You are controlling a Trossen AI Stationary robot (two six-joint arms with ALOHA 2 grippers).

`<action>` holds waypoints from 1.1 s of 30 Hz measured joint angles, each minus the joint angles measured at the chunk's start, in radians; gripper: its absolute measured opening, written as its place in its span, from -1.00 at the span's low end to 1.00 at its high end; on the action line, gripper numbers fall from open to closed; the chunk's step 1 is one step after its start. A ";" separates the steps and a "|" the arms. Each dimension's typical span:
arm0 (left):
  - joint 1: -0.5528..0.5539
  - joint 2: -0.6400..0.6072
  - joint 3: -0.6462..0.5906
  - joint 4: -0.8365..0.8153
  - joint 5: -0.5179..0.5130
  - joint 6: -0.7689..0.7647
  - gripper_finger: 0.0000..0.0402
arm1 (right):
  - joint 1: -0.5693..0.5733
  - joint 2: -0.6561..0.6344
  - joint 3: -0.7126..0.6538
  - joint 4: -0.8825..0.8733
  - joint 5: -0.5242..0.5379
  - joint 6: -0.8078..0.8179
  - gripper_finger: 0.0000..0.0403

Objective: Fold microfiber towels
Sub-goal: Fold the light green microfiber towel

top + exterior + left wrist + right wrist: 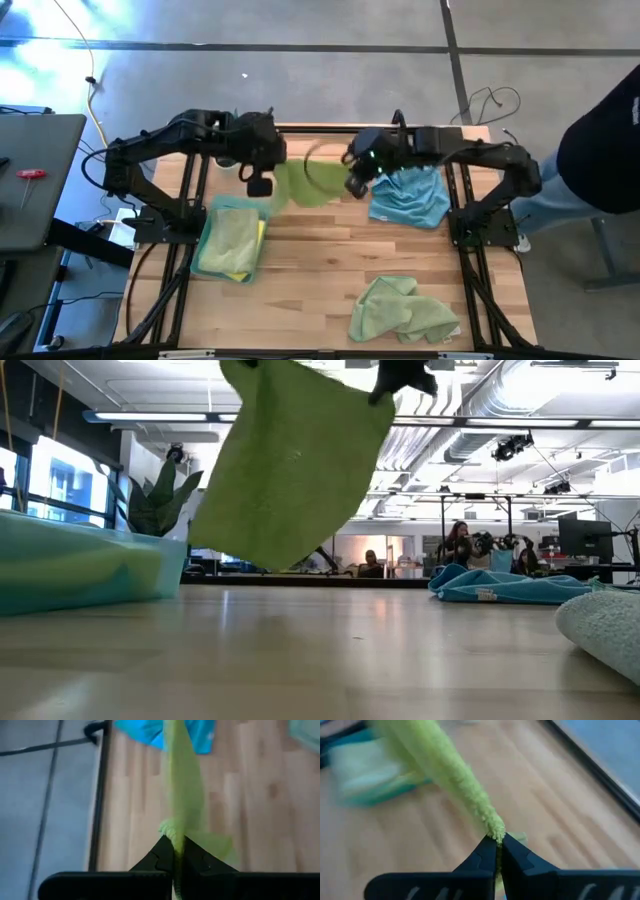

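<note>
pale green microfiber towel (305, 185) hangs stretched in the air above the wooden table (330, 260), far side; left gripper (176, 851) & right gripper (498, 841) each pinch a top corner. folded stack (232, 240) done at left; crumpled green towel (400, 310) & blue towel (410, 198) still unfolded, approx halfway.

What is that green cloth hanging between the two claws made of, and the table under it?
Green towel: soft fuzzy fabric, probably microfiber; its pinched edge looks nubby at the right gripper and it drapes limply. Left gripper pinches another corner. Table: pale wood planks with visible grain and a slight sheen, likely sealed butcher block.
</note>
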 joint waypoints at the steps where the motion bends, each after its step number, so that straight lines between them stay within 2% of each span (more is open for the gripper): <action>1: 0.006 0.000 0.000 -0.011 0.011 0.013 -1.00 | -0.015 0.009 0.000 -0.003 -0.056 -0.003 -1.00; 4: 0.019 0.000 0.000 -0.055 0.191 0.060 -1.00 | -0.039 0.019 0.000 0.033 -0.414 -0.077 -1.00; 5: 0.021 0.000 0.000 -0.055 0.216 0.066 -1.00 | -0.035 0.019 0.000 0.055 -0.430 -0.077 -1.00; 6: 0.021 0.000 0.000 -0.050 0.204 0.066 -1.00 | -0.029 0.018 0.003 0.066 -0.357 -0.047 -1.00; 8: 0.018 0.000 0.000 -0.027 0.077 0.042 -1.00 | -0.034 0.017 0.016 0.046 -0.090 0.066 -1.00; 9: 0.020 0.000 0.000 -0.019 0.017 0.033 -1.00 | -0.043 0.017 0.020 0.049 -0.071 0.075 -1.00; 10: 0.022 0.000 0.000 -0.026 -0.003 0.034 -1.00 | -0.054 0.016 0.025 0.066 -0.167 0.049 -1.00; 11: 0.024 0.000 0.000 -0.037 0.017 0.045 -1.00 | -0.064 0.016 0.031 0.085 -0.310 0.015 -1.00; 12: 0.028 0.000 0.000 -0.045 0.073 0.063 -1.00 | -0.058 0.016 0.037 0.108 -0.443 -0.003 -1.00; 13: 0.028 0.000 0.000 -0.049 0.143 0.081 -1.00 | -0.047 0.016 0.047 0.126 -0.503 -0.008 -1.00; 14: 0.027 0.000 0.000 -0.049 0.197 0.091 -1.00 | -0.039 0.016 0.059 0.123 -0.483 -0.008 -1.00; 15: 0.025 0.000 -0.001 -0.042 0.214 0.091 -1.00 | -0.036 0.015 0.078 0.101 -0.386 0.012 -1.00; 16: 0.024 0.000 -0.001 -0.030 0.193 0.082 -1.00 | -0.040 0.014 0.098 0.081 -0.254 0.043 -1.00; 17: 0.024 0.000 -0.001 -0.018 0.141 0.064 -1.00 | -0.047 0.013 0.112 0.063 -0.179 0.059 -1.00; 18: 0.025 0.000 -0.001 -0.014 0.092 0.047 -1.00 | -0.055 0.013 0.120 0.049 -0.196 0.048 -1.00; 19: 0.028 0.000 -0.001 -0.019 0.080 0.046 -1.00 | -0.063 0.013 0.126 0.043 -0.291 0.020 -1.00; 20: 0.029 0.000 -0.001 -0.028 0.112 0.061 -1.00 | -0.061 0.013 0.131 0.049 -0.418 -0.015 -1.00; 21: 0.029 0.000 -0.001 -0.039 0.174 0.088 -1.00 | -0.052 0.013 0.134 0.049 -0.490 -0.035 -1.00; 22: 0.028 0.000 -0.001 -0.044 0.237 0.106 -1.00 | -0.045 0.013 0.136 0.035 -0.479 -0.029 -1.00; 23: 0.025 0.000 -0.001 -0.038 0.263 0.110 -1.00 | -0.038 0.013 0.144 0.010 -0.392 0.007 -1.00; 24: 0.021 0.000 -0.001 -0.029 0.255 0.100 -1.00 | -0.039 0.011 0.147 0.000 -0.279 0.040 -1.00; 25: 0.017 0.000 -0.001 -0.024 0.217 0.083 -1.00 | -0.046 0.010 0.148 -0.010 -0.212 0.039 -1.00; 26: 0.015 0.000 -0.001 -0.022 0.160 0.069 -1.00 | -0.053 0.011 0.148 -0.021 -0.209 0.020 -1.00; 28: 0.020 0.000 -0.001 -0.023 0.085 0.077 -1.00 | -0.050 0.011 0.148 -0.021 -0.271 0.007 -1.00; 30: 0.017 0.000 -0.001 -0.023 0.078 0.093 -1.00 | -0.035 0.012 0.147 -0.029 -0.303 0.007 -1.00; 33: 0.011 0.000 -0.001 -0.025 0.093 0.094 -1.00 | -0.035 0.012 0.147 -0.058 -0.275 -0.001 -1.00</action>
